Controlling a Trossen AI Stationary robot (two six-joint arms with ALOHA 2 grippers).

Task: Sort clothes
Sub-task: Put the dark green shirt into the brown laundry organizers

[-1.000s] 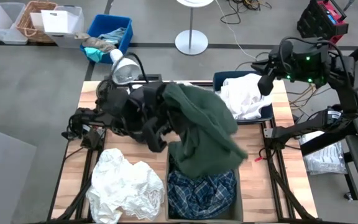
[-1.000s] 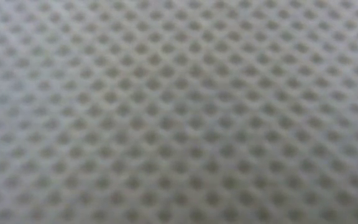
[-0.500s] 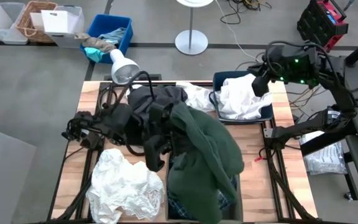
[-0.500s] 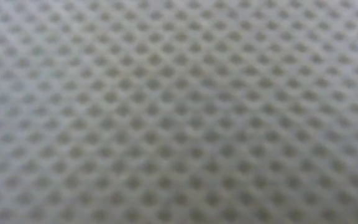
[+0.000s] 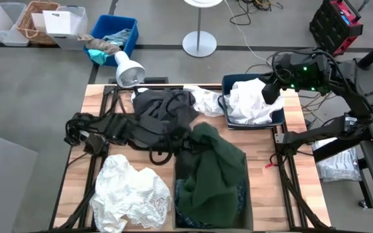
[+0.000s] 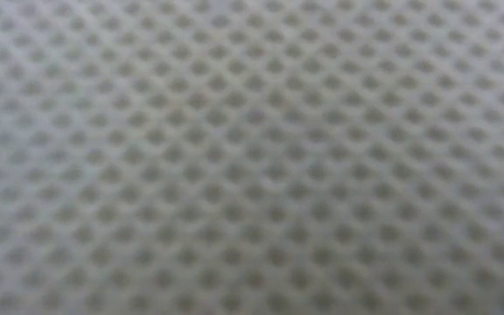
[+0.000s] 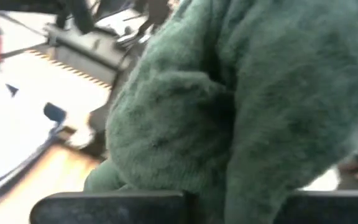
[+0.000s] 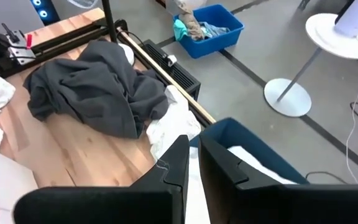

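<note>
The left gripper [image 5: 188,134], fingers pinched tight on the dark green garment [image 5: 212,175], reaches flat across the table from the left, the fleece drooping into the near middle bin over the plaid shirt [image 5: 239,196]. The right gripper [image 8: 191,162] (fingers nearly together, empty) hangs raised above the white clothes [image 5: 251,100] in the blue bin [image 5: 227,82]. The charcoal garment [image 5: 164,107] lies behind.
</note>
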